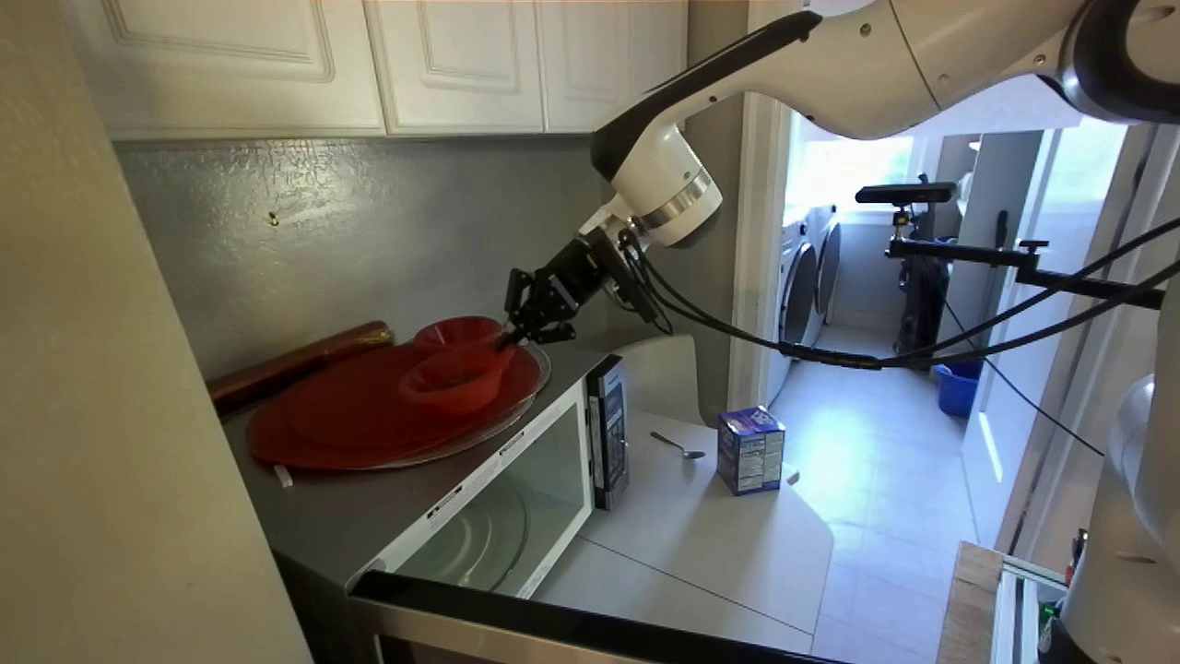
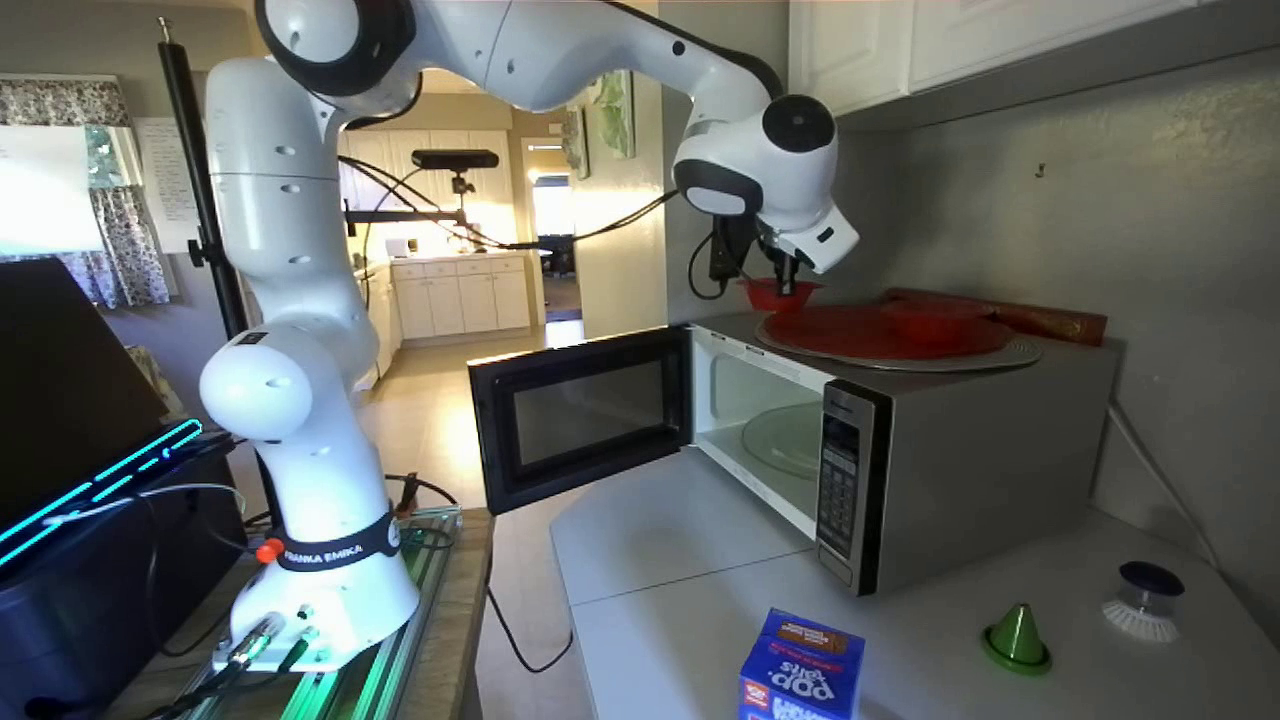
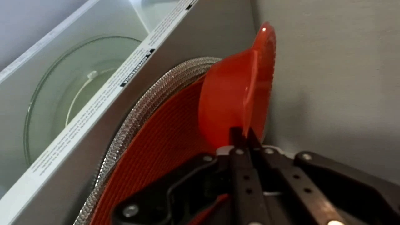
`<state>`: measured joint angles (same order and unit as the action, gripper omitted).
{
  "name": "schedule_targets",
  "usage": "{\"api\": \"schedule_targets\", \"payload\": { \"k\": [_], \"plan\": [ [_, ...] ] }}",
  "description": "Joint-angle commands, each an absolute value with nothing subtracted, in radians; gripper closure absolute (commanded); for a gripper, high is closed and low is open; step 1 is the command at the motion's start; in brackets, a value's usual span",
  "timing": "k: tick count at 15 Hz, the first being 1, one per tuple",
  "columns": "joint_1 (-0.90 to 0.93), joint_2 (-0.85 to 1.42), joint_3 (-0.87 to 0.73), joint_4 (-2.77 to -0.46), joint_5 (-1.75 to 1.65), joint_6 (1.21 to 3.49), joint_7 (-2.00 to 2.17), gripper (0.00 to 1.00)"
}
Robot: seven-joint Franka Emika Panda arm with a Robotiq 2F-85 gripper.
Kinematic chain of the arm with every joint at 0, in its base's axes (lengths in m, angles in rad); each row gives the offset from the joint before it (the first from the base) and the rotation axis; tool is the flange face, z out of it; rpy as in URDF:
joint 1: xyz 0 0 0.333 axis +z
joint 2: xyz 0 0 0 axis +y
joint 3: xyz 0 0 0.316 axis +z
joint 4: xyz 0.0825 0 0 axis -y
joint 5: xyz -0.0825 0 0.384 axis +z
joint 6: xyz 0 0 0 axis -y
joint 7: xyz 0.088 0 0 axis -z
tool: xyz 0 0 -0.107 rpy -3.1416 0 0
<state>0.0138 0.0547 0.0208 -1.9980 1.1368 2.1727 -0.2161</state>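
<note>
My gripper (image 3: 245, 132) is shut on the rim of a red bowl (image 3: 226, 93), with one finger on each side of it. The bowl is tilted in the wrist view. In both exterior views the held bowl (image 1: 449, 387) (image 2: 778, 296) is over the red round mats (image 1: 323, 406) (image 2: 840, 330) on top of the microwave (image 2: 1000, 450); whether it touches them I cannot tell. A second red bowl (image 1: 452, 329) (image 2: 935, 322) rests on the mats, on the control-panel side. My gripper (image 1: 507, 339) also shows in an exterior view (image 2: 785, 290), pointing down.
The microwave door (image 2: 590, 410) stands open, with a glass turntable (image 3: 78, 90) inside. A long wrapped roll (image 1: 304, 364) lies behind the mats. White cabinets (image 1: 452, 65) hang above. A blue box (image 1: 751, 452), a spoon (image 1: 678, 446), a green cone (image 2: 1018, 640) and a brush (image 2: 1145, 600) are on the counter.
</note>
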Motion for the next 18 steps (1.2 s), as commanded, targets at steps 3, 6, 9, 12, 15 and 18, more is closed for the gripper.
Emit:
{"api": "schedule_targets", "payload": {
  "k": [3,6,9,12,15,18],
  "plan": [
    [-0.061,-0.037,-0.058,-2.061,1.041,1.896,-0.273,0.99],
    [-0.087,-0.043,-0.09,-2.066,0.903,1.798,-0.313,0.99],
    [-0.097,-0.037,-0.102,-2.073,0.758,1.781,-0.381,0.99],
    [-0.091,-0.04,-0.099,-2.096,0.654,1.792,-0.431,0.99],
    [-0.094,-0.076,-0.105,-2.15,0.641,1.814,-0.484,0.99],
    [-0.118,-0.107,-0.135,-2.205,0.687,1.802,-0.517,0.99]
  ]
}}
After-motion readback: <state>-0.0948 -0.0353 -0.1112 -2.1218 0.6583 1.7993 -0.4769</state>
